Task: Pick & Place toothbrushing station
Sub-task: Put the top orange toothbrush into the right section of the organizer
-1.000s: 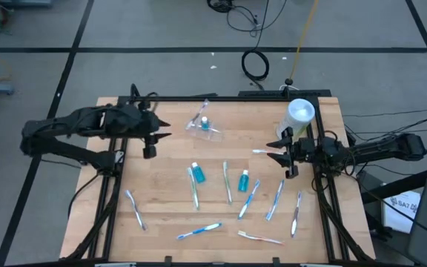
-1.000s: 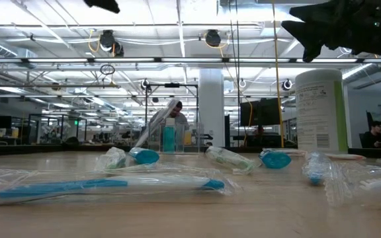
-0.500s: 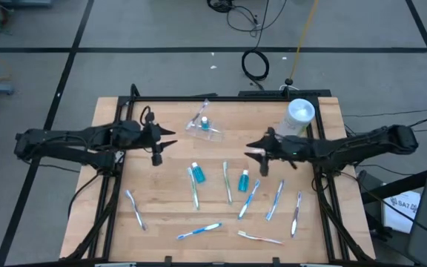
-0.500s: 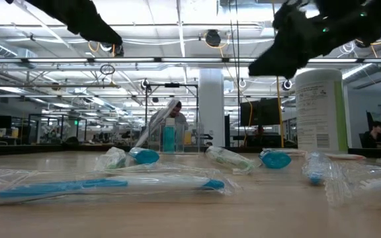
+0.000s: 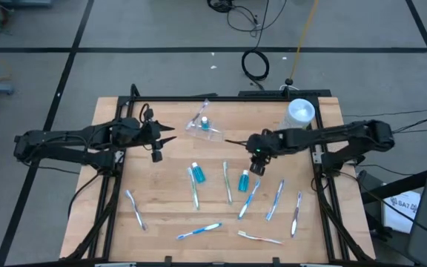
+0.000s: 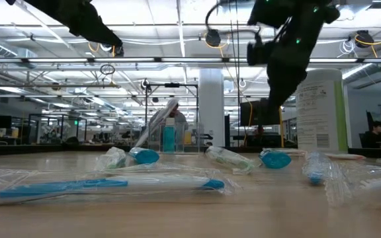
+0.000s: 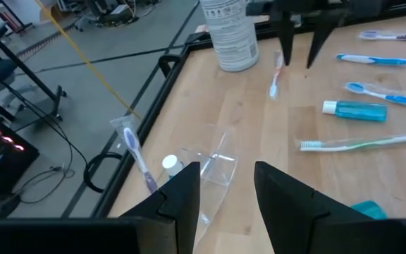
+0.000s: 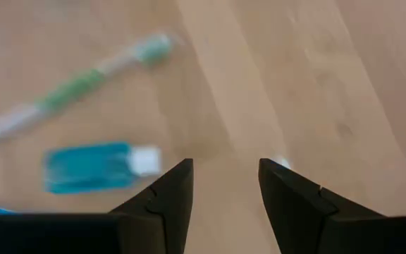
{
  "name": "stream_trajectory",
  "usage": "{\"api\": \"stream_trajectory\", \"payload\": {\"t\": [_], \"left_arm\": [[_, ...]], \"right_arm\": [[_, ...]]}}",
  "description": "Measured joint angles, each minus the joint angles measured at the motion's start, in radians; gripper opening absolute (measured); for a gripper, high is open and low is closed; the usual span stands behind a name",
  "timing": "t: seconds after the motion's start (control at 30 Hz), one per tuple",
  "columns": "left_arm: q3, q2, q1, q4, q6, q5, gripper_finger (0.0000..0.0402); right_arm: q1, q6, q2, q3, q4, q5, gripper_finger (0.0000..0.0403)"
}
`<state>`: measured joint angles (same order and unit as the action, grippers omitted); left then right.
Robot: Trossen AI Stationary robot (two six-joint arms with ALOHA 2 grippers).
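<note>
A clear plastic cup (image 5: 202, 124) stands at the table's far middle with a toothbrush and a teal tube in it; it also shows in the left wrist view (image 7: 213, 166). Two teal toothpaste tubes (image 5: 196, 173) (image 5: 244, 180) and several toothbrushes (image 5: 227, 182) lie flat on the wood. My left gripper (image 5: 167, 136) (image 7: 225, 173) is open and empty, in the air left of the cup. My right gripper (image 5: 256, 159) (image 8: 224, 169) is open, points down, and hangs above the table beside the right tube (image 8: 97, 168), over bare wood.
A tall white canister (image 5: 300, 115) stands at the far right, just behind my right arm. Black frame rails run along the table's left and right sides (image 5: 110, 193). Bare wood lies between the cup and the tubes (image 5: 199, 148).
My right gripper has swung from the table's right edge toward the middle and tipped from level to pointing down over bare wood by the right tube. My left gripper has dropped a little and reached slightly toward the right, then kept still. No object has moved.
</note>
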<state>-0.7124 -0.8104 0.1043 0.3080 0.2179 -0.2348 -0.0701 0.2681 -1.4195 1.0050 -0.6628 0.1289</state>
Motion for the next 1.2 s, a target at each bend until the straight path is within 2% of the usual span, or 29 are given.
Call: {"api": "stream_trajectory", "payload": {"t": [0.23,0.33,0.5,0.7,1.2], "left_arm": [[0.000,0.000,0.000,0.001,-0.012,0.000,0.0141],[0.000,0.000,0.000,0.002,-0.017,0.000,0.0141],[0.000,0.000,0.000,0.004,-0.014,0.000,0.0141],[0.000,0.000,0.000,0.004,-0.013,0.000,0.0141],[-0.001,-0.001,0.000,0.004,-0.014,0.001,0.0141]], "right_arm": [[-0.108,-0.098,-0.112,0.023,-0.108,-0.007,0.0159],[-0.136,-0.157,-0.120,0.023,-0.116,-0.038,0.0172],[-0.156,-0.178,-0.119,0.023,-0.104,-0.027,0.0192],[-0.159,-0.186,-0.118,-0.047,0.012,-0.060,0.0196],[-0.180,-0.181,-0.117,-0.200,0.133,-0.073,0.0188]]}}
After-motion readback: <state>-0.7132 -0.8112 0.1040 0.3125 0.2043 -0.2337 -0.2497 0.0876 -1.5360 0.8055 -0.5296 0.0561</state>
